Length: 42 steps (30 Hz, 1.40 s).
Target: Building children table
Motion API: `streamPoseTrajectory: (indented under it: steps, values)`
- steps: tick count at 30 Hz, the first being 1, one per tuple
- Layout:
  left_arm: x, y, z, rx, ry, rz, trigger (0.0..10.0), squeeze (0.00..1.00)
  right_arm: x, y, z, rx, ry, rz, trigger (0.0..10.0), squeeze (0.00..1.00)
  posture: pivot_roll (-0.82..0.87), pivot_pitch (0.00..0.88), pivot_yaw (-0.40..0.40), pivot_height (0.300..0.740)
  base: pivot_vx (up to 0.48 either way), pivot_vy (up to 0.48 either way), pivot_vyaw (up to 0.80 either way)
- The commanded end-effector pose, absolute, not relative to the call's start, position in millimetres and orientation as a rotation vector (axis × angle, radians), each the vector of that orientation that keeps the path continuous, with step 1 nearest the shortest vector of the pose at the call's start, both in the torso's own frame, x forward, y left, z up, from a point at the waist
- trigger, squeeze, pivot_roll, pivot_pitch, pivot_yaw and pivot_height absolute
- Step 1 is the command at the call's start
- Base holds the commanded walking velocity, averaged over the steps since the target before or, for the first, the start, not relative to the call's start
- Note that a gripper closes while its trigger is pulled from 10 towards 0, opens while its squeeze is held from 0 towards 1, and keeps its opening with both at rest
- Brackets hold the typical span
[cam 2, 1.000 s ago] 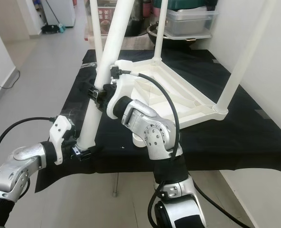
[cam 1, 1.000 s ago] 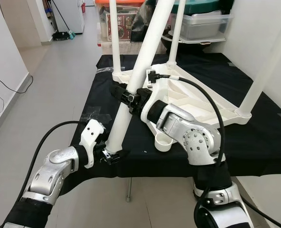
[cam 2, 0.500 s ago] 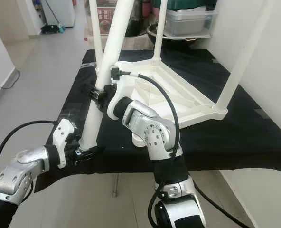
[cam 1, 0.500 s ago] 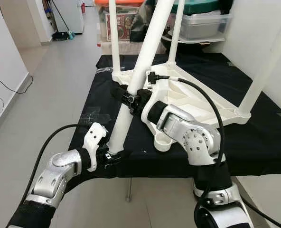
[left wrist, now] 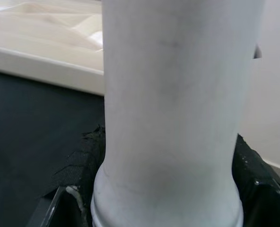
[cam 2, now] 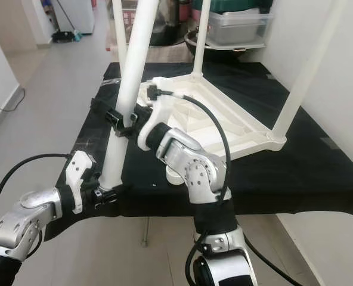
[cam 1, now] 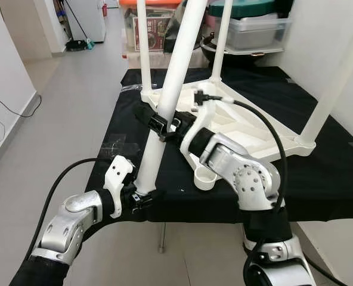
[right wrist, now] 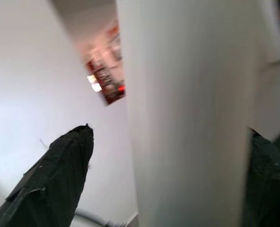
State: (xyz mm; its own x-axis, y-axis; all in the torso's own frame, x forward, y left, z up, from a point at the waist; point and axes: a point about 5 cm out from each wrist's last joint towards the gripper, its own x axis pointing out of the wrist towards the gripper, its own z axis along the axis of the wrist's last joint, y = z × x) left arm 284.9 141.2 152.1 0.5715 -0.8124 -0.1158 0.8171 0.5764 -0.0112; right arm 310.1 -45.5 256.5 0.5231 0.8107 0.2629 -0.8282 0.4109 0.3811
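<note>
loose leg: a long white table leg (cam 1: 164, 113) stands tilted at the front edge of the surface, its top leaning away from the robot toward the back. bottom end sits near the front left corner, just off the tabletop.
left pincer: the left pincer (cam 1: 142, 196) is down at the very foot of that leg, black fingers (left wrist: 258, 189) on either side of the collar and pinching it. the wrist view shows the leg pressed right between them.
right pincer: the right pincer (cam 1: 157, 126) is at the same leg about midway up, fingers (right wrist: 55, 179) open on both sides of the tube, not clamped on it.
tabletop: the white tabletop (cam 1: 254, 128) lies upside down on the surface, ribbed underside facing up, touching the cloth.
fitted legs: three more white legs already stand up out of its corners, two at the back (cam 1: 144, 47) and one on the right (cam 1: 337, 77).
empty socket: the round socket (cam 1: 205, 177) on the near corner has no leg in it, just beside the right arm's elbow.
surface: covered in a black cloth (cam 1: 331, 179).
background: storage bins (cam 1: 254, 30) behind the surface, grey tiled floor (cam 1: 63, 107) to the left.
</note>
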Motion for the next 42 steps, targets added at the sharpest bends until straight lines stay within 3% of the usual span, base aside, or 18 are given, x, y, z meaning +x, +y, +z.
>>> streamPoseTrajectory:
  steps: [1, 2, 6, 9, 18, 19, 21, 22, 42]
  values:
    - [276.8, 136.6, 153.3, 0.046, 0.122, -1.033, 10.0, 0.00, 300.1, -41.8, 258.4, 0.496, -0.075, 1.142, 10.0, 0.65, 0.08, 0.000, -0.025, 0.740, 0.000, 0.000, 0.00]
    - [266.9, 134.0, 154.1, 0.056, 0.140, -1.110, 10.0, 0.00, 292.4, -40.8, 254.1, 0.490, -0.065, 1.228, 10.0, 0.00, 0.09, 0.000, -0.027, 0.740, 0.000, 0.000, 0.00]
    - [240.2, 132.1, 160.2, 0.063, 0.204, -1.309, 10.0, 0.00, 270.5, -39.3, 254.0, 0.486, -0.070, 1.460, 10.0, 0.00, 0.09, 0.000, -0.028, 0.740, 0.000, 0.000, 0.00]
    - [227.9, 135.1, 164.7, 0.074, 0.240, -1.391, 10.0, 0.00, 268.9, -40.7, 253.1, 0.495, -0.072, 1.510, 10.0, 0.00, 0.10, 0.000, -0.031, 0.740, 0.000, 0.000, 0.00]
    - [214.7, 154.9, 155.4, 0.119, 0.353, -1.408, 10.0, 0.00, 259.7, -48.4, 250.9, 0.516, -0.092, 1.631, 10.0, 0.00, 0.11, 0.000, -0.038, 0.740, 0.000, 0.000, 0.00]
    - [213.4, 155.7, 155.5, 0.116, 0.361, -1.411, 10.0, 0.00, 258.1, -49.7, 249.3, 0.516, -0.092, 1.642, 4.8, 0.00, 0.11, 0.000, -0.038, 0.740, 0.000, 0.000, 0.00]
    - [212.6, 156.2, 155.6, 0.115, 0.367, -1.413, 10.0, 0.00, 257.0, -50.5, 248.3, 0.516, -0.091, 1.649, 4.8, 0.00, 0.11, 0.000, -0.038, 0.740, 0.000, 0.000, 0.00]
    - [211.1, 156.7, 156.2, 0.113, 0.376, -1.417, 10.0, 0.00, 256.7, -52.0, 245.4, 0.512, -0.088, 1.655, 0.0, 0.00, 0.11, 0.000, -0.037, 0.740, 0.000, 0.000, 0.00]
    - [206.2, 161.2, 158.4, 0.118, 0.410, -1.459, 10.0, 0.00, 255.9, -58.4, 231.3, 0.531, -0.071, 1.649, 0.0, 0.00, 0.10, 0.000, -0.022, 0.740, 0.000, 0.000, 0.00]
